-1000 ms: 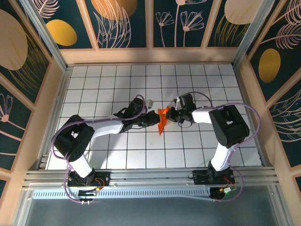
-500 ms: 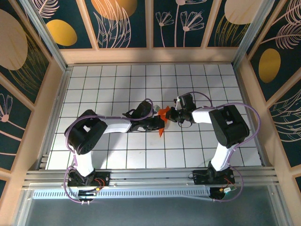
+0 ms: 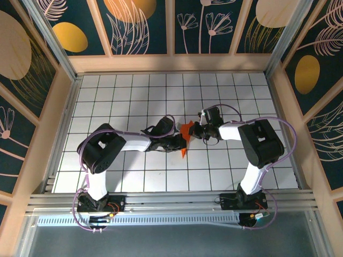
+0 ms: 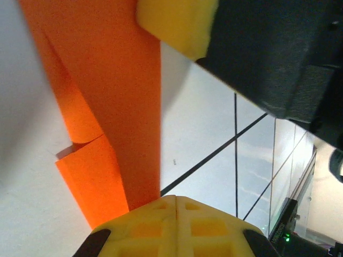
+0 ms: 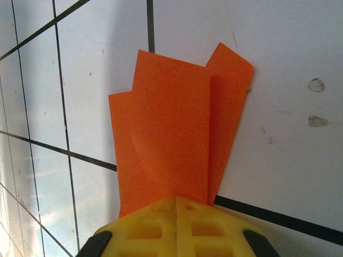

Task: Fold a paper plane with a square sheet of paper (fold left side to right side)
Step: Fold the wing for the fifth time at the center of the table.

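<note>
Paper plane point(image 3: 186, 130), a narrow wedge of bright orange folded in several layers, lies on the white gridded tabletop point(image 3: 134, 96), about over its middle, with its thin end pointing toward my bases. My left claw point(image 3: 178, 141) meets the plane from its left side and my right claw point(image 3: 195, 131) from its right side, so the plane sits between the two tips. From my left wrist, the left claw point(image 4: 176, 217) is closed, its two yellow fingers pressed together along one seam with no gap. Their tips cover the near end of the plane point(image 4: 126, 107), which lies flat with one long straight edge and a small stepped flap on its other side. At the plane's far end a yellow fingertip point(image 4: 174, 21) of my right claw rests on it. From my right wrist, the right claw point(image 5: 176, 217) is likewise closed tight, tips over the plane point(image 5: 171, 139), whose layers fan out in three corners beyond them. Whether either claw pinches a layer or only presses down, I cannot tell.
</note>
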### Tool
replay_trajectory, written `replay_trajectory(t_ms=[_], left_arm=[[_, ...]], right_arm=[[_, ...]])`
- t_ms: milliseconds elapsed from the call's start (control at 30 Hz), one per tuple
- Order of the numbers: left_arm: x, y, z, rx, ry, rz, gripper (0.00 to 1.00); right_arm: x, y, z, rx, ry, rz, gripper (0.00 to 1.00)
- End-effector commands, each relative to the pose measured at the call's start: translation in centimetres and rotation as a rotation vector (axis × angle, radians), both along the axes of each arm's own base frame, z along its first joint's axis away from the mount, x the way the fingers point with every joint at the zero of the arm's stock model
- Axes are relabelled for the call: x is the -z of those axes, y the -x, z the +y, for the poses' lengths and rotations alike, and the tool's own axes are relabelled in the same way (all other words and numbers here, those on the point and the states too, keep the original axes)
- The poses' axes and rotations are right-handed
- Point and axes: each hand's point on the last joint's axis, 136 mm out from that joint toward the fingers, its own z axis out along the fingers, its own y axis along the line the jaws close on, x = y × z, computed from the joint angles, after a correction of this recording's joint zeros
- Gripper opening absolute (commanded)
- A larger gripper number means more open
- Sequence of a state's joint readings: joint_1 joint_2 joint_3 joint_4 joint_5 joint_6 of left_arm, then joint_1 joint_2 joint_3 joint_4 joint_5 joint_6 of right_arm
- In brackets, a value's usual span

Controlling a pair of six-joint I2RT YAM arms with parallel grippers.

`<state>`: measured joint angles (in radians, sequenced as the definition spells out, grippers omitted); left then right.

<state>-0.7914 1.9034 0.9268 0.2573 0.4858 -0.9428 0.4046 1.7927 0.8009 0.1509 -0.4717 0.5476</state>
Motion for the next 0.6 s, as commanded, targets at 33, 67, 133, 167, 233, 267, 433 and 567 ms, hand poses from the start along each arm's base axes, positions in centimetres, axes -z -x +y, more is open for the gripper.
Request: replay_trajectory(t_ms=[33, 67, 133, 167, 233, 267, 433, 567], left_arm=[[1.9, 0.8, 0.8, 0.003, -0.042, 0.027, 0.03], [2.0, 0.9, 0.9, 0.001, -0.045, 0.028, 0.03], [2.0, 0.9, 0.9, 0.001, -0.046, 0.029, 0.03], [2.2, 1.0, 0.9, 0.000, -0.049, 0.033, 0.03], [2.4, 1.0, 1.0, -0.001, -0.052, 0.036, 0.04], [2.5, 1.0, 1.0, -0.001, -0.055, 0.038, 0.04], [3.0, 1.2, 1.2, -0.004, -0.071, 0.046, 0.03], [3.8, 1.3, 1.5, -0.001, -0.104, 0.051, 0.02]], right_arm=[[3.3, 1.8, -2.0, 0.017, 0.110, 0.102, 0.00], [3.3, 1.8, -2.0, 0.015, 0.111, 0.101, 0.00], [3.3, 1.7, -1.9, 0.014, 0.111, 0.100, 0.00], [3.3, 1.8, -1.9, 0.012, 0.110, 0.101, 0.00], [3.2, 1.7, -1.8, 0.013, 0.109, 0.098, 0.00], [3.2, 1.7, -1.8, 0.012, 0.109, 0.099, 0.00], [3.0, 1.5, -1.7, 0.010, 0.106, 0.095, 0.00], [2.3, 1.2, -1.3, 0.000, 0.087, 0.081, 0.00]])
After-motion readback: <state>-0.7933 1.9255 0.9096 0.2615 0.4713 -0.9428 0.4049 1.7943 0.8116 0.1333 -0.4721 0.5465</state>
